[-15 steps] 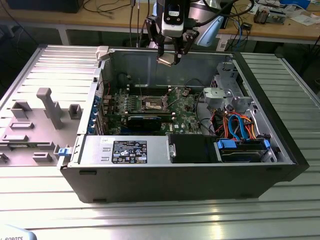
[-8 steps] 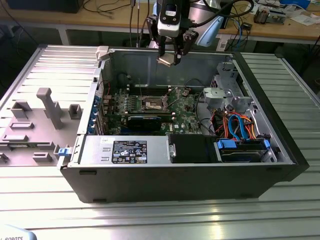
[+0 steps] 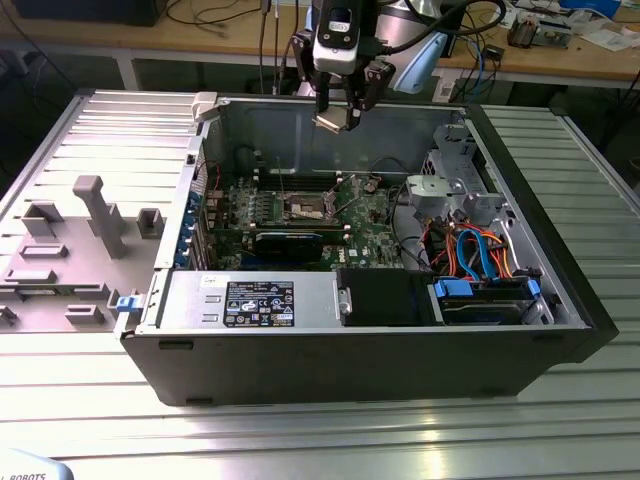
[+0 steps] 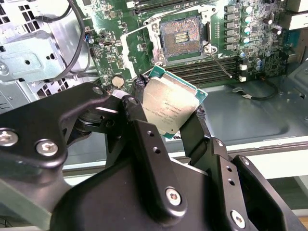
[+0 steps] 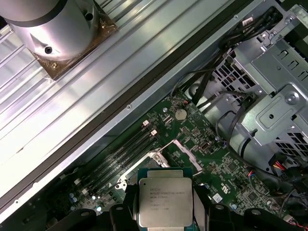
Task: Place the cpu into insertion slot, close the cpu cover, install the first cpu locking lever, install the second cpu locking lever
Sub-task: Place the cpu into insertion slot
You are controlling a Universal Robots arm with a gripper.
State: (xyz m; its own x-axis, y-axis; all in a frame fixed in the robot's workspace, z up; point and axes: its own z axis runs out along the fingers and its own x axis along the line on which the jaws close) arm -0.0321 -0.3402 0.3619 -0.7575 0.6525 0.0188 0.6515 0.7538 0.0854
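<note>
Black end effector (image 4: 168, 109), clamped on the cpu (image 4: 169, 107) by its edges, hangs well above the open insertion slot (image 4: 181, 38) in the computer case (image 3: 350, 355); seating it cleanly likely demands level descent, matched corners.

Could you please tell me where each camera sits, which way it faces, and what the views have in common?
Exterior view: off the arm, looking down into the open computer case; the arm's claw hangs over its far wall.
Second wrist view: on the wrist, looking past the claw fingers at the insertion slot on the motherboard.
First wrist view: on the wrist, looking down on the motherboard and slatted table; a silver arm segment shows.
Shared: both wrist views show the cpu clamped in the claw.
</note>
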